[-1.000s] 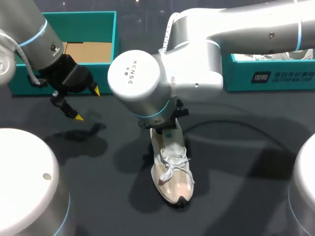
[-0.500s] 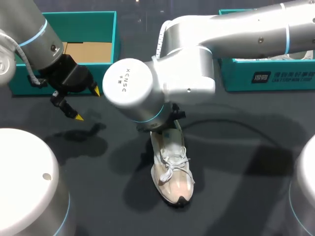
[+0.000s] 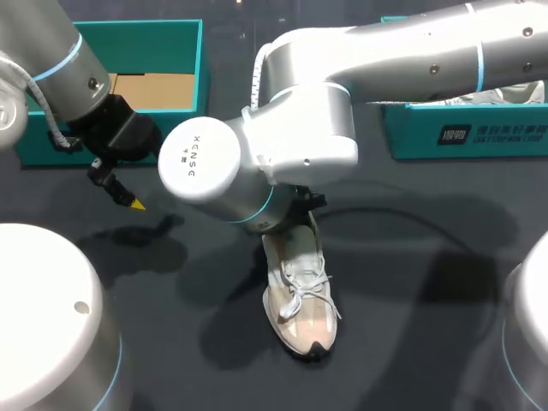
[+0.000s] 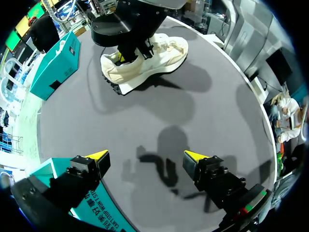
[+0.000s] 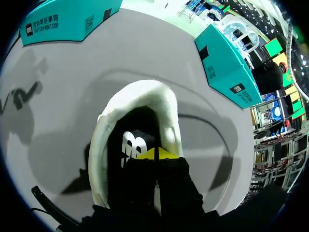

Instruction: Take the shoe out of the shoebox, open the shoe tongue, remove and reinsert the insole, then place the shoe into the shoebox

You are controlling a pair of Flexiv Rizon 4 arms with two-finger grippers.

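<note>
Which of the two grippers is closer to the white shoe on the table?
Right. The right gripper is down in the opening of the shoe; the left gripper hangs open, well apart from it, by the shoebox.

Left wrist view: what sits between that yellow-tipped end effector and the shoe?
Only bare table, crossed by shadows, lies between the left end effector and the shoe, as the left wrist view shows.

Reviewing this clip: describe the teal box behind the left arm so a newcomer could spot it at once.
Start at the dark table's far edge in the head view, on the left arm's side. The teal shoebox there stands open, showing a bare brown cardboard floor; the other teal box, far right, holds something white.
</note>
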